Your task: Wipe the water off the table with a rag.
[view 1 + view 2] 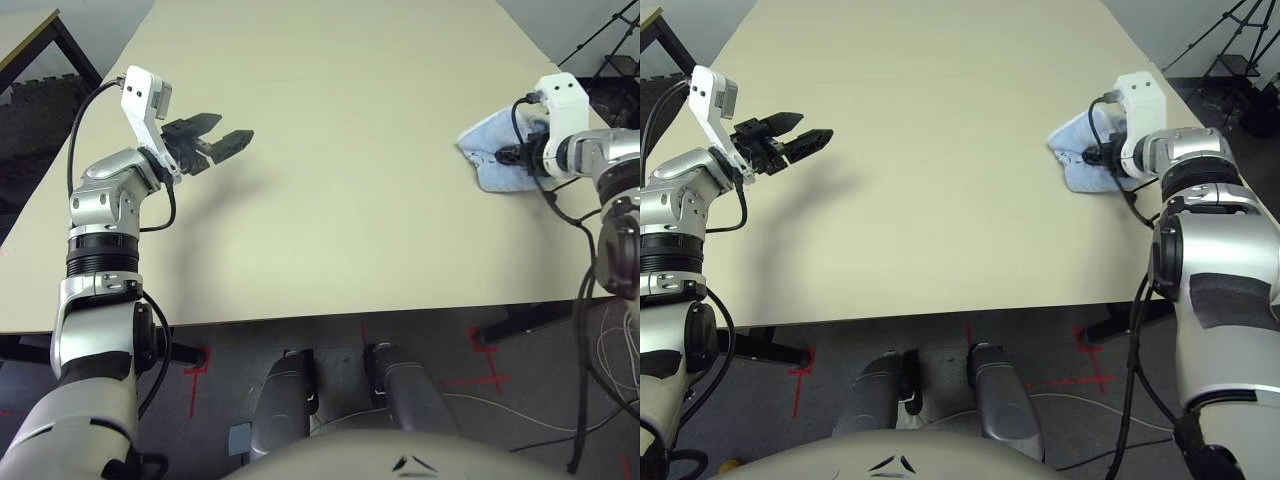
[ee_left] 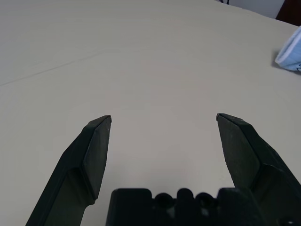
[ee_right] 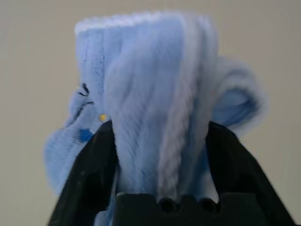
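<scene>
The light-blue rag (image 1: 488, 150) lies bunched on the pale table (image 1: 350, 210) near its right edge. My right gripper (image 3: 160, 132) stands open around it, one black finger (image 3: 94, 160) on each side of the raised fold and the cloth brushing both. The rag's small dark mark (image 3: 84, 89) faces one side. Over the left part of the table my left gripper (image 1: 232, 133) hovers open with nothing between its fingers, pointing toward the middle. In the left wrist view a corner of the rag (image 2: 290, 52) lies far off. The water is out of view.
A dark-framed side table (image 1: 30, 40) stands beyond the far left corner. A tripod (image 1: 610, 40) stands behind the right edge. Cables hang by my right arm, and red tape marks (image 1: 195, 385) lie on the floor below the table's front edge.
</scene>
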You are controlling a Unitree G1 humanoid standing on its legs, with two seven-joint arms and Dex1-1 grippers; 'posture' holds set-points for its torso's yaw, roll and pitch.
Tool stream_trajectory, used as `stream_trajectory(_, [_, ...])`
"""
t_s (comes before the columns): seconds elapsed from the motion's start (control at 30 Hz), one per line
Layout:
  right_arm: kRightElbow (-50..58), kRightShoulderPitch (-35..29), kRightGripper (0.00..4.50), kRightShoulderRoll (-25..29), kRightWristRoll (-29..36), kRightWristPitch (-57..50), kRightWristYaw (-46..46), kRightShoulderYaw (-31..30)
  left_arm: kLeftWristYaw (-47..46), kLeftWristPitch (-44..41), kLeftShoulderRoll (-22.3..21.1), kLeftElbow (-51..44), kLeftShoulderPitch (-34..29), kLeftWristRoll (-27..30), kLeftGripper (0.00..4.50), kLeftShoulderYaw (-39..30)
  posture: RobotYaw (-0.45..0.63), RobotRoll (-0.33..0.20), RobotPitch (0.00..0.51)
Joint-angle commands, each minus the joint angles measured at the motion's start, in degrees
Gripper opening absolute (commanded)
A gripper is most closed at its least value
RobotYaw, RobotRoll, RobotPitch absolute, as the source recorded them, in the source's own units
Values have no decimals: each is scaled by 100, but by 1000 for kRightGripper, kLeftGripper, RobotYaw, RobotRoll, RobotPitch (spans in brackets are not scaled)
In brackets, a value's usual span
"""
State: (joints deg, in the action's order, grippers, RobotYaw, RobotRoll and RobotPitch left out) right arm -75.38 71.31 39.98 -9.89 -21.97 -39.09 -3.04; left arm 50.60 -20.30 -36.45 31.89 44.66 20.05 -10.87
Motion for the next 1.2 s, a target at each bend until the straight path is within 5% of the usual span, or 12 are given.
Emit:
stream_trajectory(0.03, [199, 192, 4449, 216, -27, 242, -166, 8, -266, 109, -15, -98, -53, 15, 4500, -201, -132, 0, 146])
stream_trajectory(0.37, [731, -265, 4449, 666, 1315, 670, -264, 1480, -1353, 678, 87, -77, -236, 36, 4500, -851, -118, 0, 152])
stream_trajectory(0.67, [2013, -1837, 4449, 644, 2506, 1309, 82, 2810, -3229, 1601, 63, 331, -486, -252, 4500, -1603, -123, 0, 174])
stream_trajectory(1.2, [2771, -2897, 4449, 184, 2949, 1454, 277, 2941, -3502, 2039, 229, 1205, -352, -317, 4500, -1413, -131, 0, 203])
